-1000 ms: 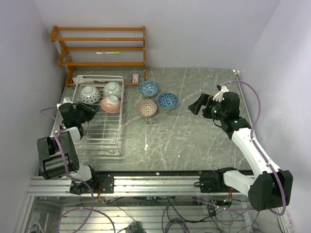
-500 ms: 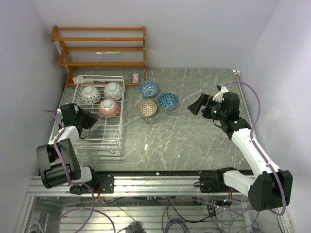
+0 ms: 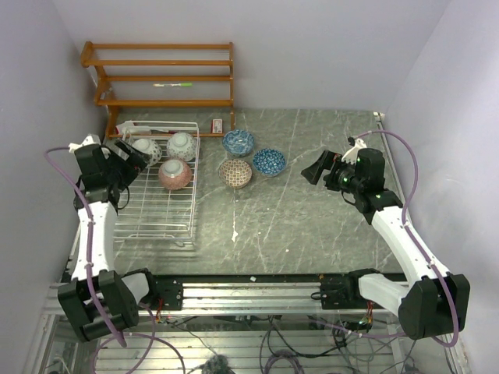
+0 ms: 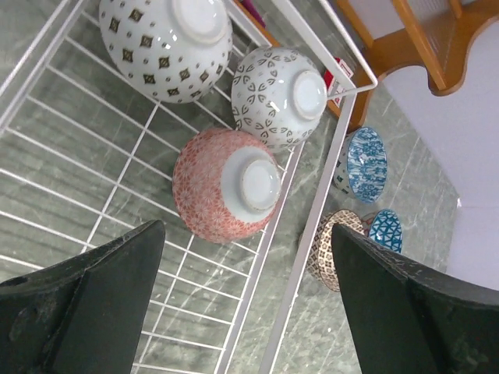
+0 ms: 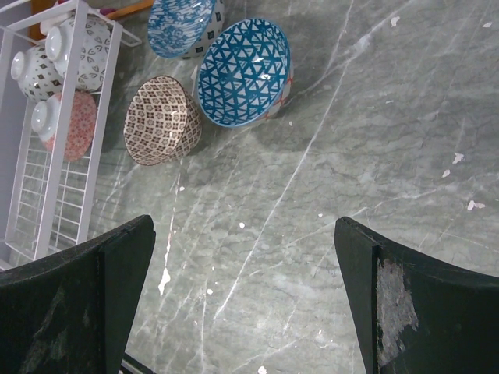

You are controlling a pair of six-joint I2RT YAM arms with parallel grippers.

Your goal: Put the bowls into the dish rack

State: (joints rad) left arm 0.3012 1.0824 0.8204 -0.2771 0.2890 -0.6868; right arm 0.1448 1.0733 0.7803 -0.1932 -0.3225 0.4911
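The white wire dish rack lies at the left of the table. Three bowls rest upside down in its far end: a white one with dark dots, a grey-patterned one and a pink one. My left gripper hangs open above the rack, just left of the pink bowl, holding nothing. To the right of the rack stand a blue bowl, a blue triangle-patterned bowl and a brownish bowl. My right gripper is open and empty over bare table to their right.
An orange-brown wooden shelf unit stands against the back wall, with a green pen on a shelf. A small red box lies by its foot. Walls close in on both sides.
My left gripper has opened wide and let go of the pink bowl, which stays in the rack. The left arm has risen and drawn back towards the left wall. The right arm has not moved.
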